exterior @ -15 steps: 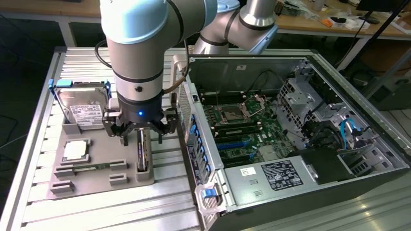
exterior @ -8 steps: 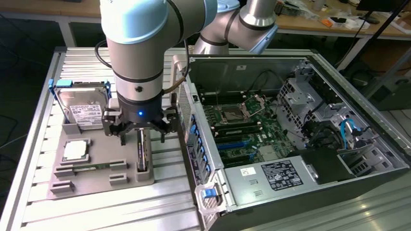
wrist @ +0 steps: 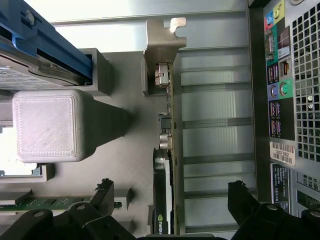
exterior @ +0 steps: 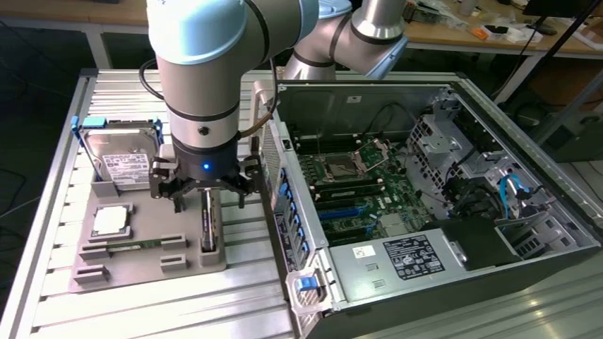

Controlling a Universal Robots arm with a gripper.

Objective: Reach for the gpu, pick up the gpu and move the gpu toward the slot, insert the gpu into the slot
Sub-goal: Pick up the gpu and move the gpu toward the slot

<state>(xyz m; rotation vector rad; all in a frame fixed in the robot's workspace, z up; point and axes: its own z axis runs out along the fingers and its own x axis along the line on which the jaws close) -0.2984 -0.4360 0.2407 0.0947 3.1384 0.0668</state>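
A white label with dense black print is borne by the hard drive [exterior: 123,157], standing upright in a blue frame at the far end of the grey holder tray [exterior: 141,272]; none of its wording can be read. A larger black label is carried by the power supply [exterior: 410,256] at the near end of the open computer case [exterior: 527,233], its text likewise too small to read. In the wrist view a white sticker [wrist: 282,152] is seen on the case's rear panel just beside the coloured ports [wrist: 275,90]; its characters cannot be made out with certainty. A small logo mark is seen on the black cooler of the gpu [wrist: 171,150], with the legible lettering NVIDIA. The arm [exterior: 203,78] is brought down vertically over the tray, with the gripper [exterior: 209,201] pointed straight down. Its fingers [wrist: 105,192] are spread wide apart and set on either side of the gpu [exterior: 209,224], which is not clamped; no contact can be seen. The gpu is stood edge-on in its cradle at the tray's case-side edge, with the silver bracket at the far end. The slot [exterior: 344,210] lies on the green motherboard [exterior: 377,194] inside the case, well apart from the gpu.
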